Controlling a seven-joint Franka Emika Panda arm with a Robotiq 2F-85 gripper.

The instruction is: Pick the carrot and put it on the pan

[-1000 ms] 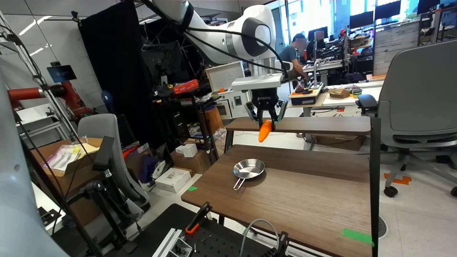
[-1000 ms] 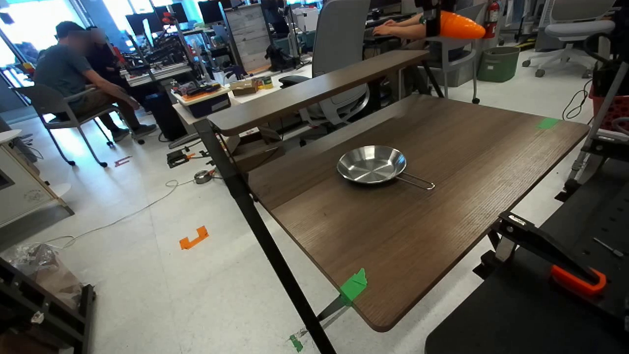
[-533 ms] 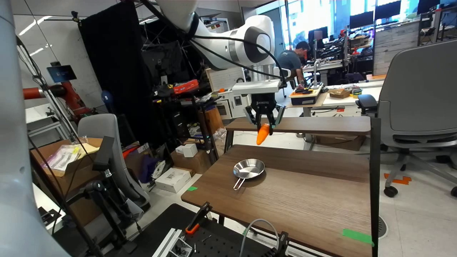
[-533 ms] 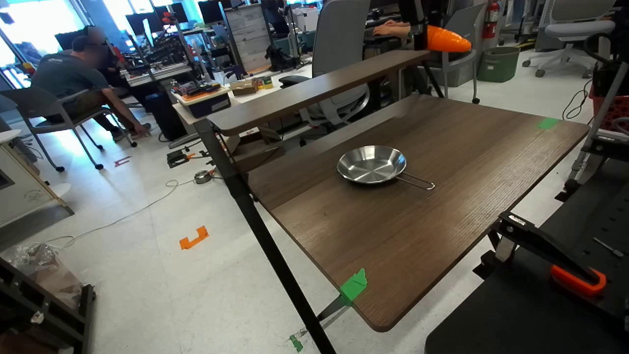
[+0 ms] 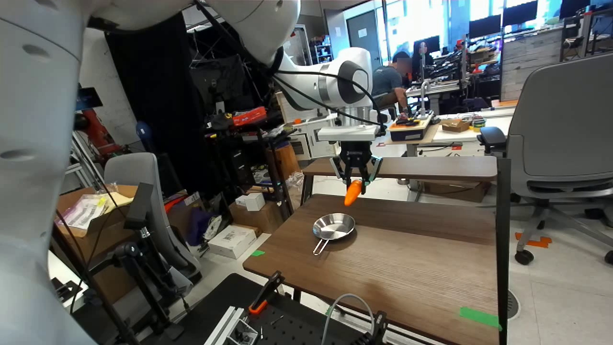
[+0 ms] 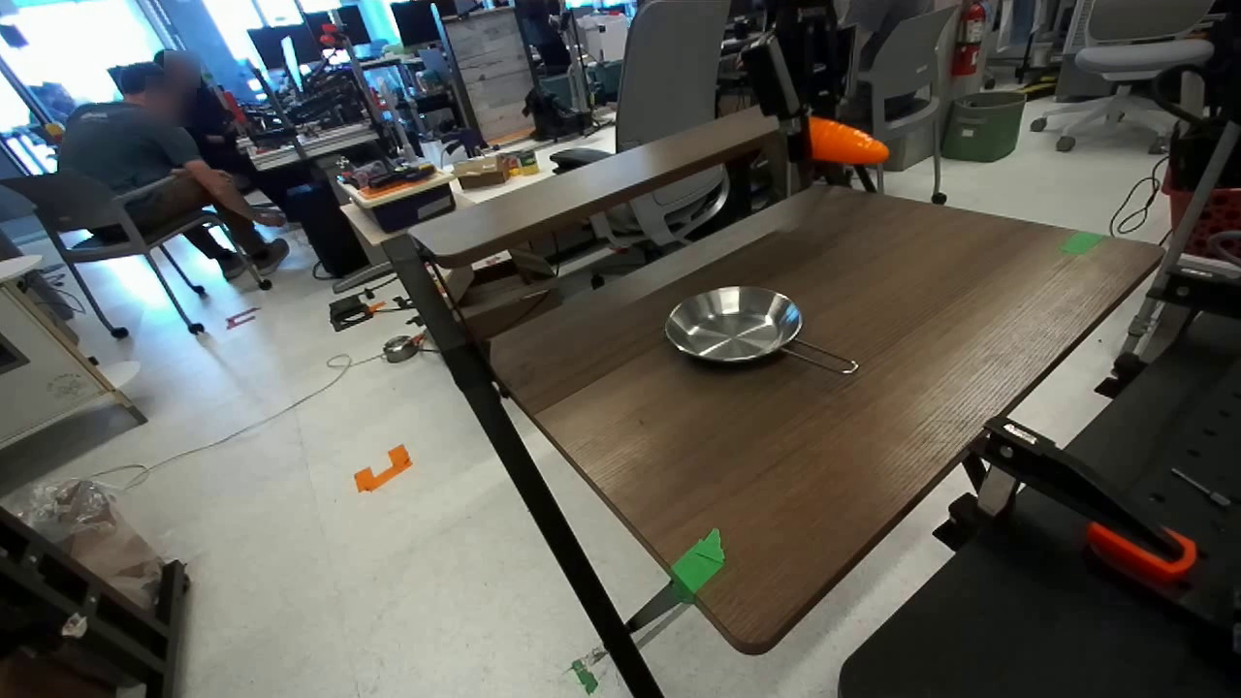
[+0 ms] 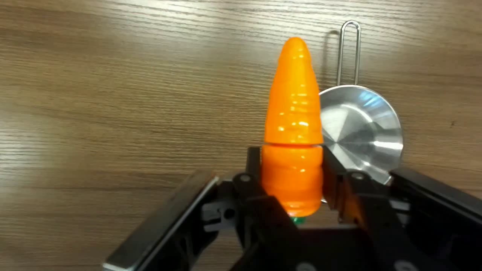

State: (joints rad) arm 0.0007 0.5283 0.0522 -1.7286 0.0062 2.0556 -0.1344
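Note:
The orange carrot (image 5: 352, 194) is held in the air above the table, and it also shows in an exterior view (image 6: 847, 142) and the wrist view (image 7: 293, 109). My gripper (image 5: 357, 186) is shut on its thick end, with a finger on each side; the tapered tip sticks out free. A bit of green shows at the thick end in the wrist view. The silver pan (image 5: 334, 226) lies on the table, apart from the carrot, and shows in an exterior view (image 6: 734, 327). In the wrist view the carrot and right finger cover part of the pan (image 7: 365, 131), which is to their right.
The brown wooden table (image 5: 407, 268) has a raised shelf (image 5: 407, 166) along its far side, close behind my gripper. The pan's wire handle (image 7: 349, 52) points up in the wrist view. A black clamp with an orange grip (image 6: 1076, 494) sits at the table's near edge.
My gripper has come down with the carrot still in it, lower toward the table. The pan has not moved.

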